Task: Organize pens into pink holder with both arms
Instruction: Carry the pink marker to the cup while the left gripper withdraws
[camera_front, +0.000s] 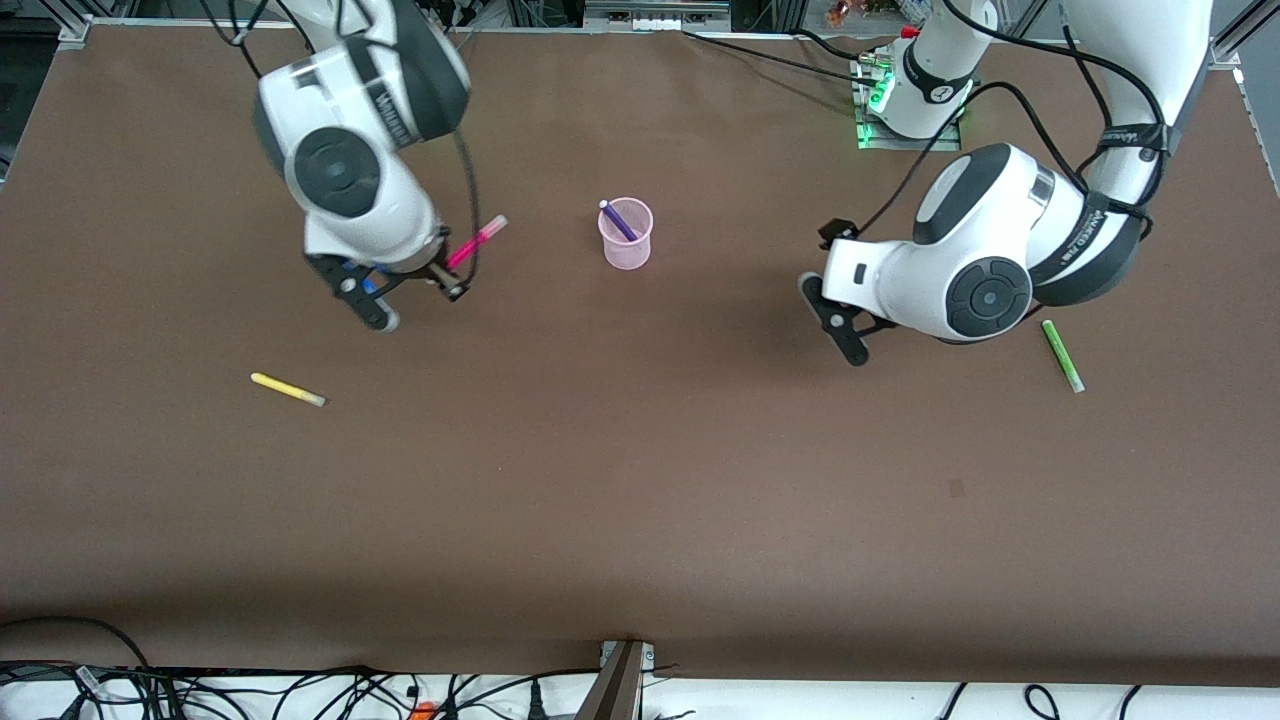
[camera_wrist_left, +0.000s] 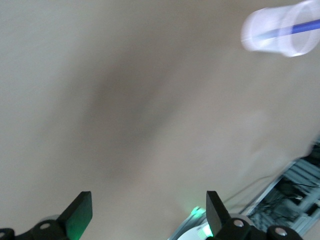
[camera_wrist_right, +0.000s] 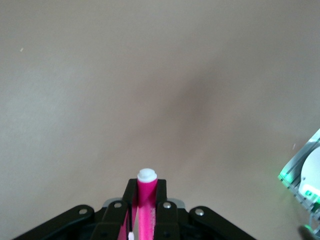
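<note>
My right gripper is shut on the magenta pen and holds it up over the table, between the right arm's end and the pink holder. In the right wrist view the pen stands between the fingers, pale cap end out. The purple pen leans inside the holder. My left gripper is open and empty over the table, toward the left arm's end from the holder. The left wrist view shows its gripper, the holder and the purple pen. The yellow pen and green pen lie on the table.
The brown table mat covers the whole table. The left arm's green-lit base plate stands at the table's edge by the robots. Cables lie along the table's edge nearest the front camera.
</note>
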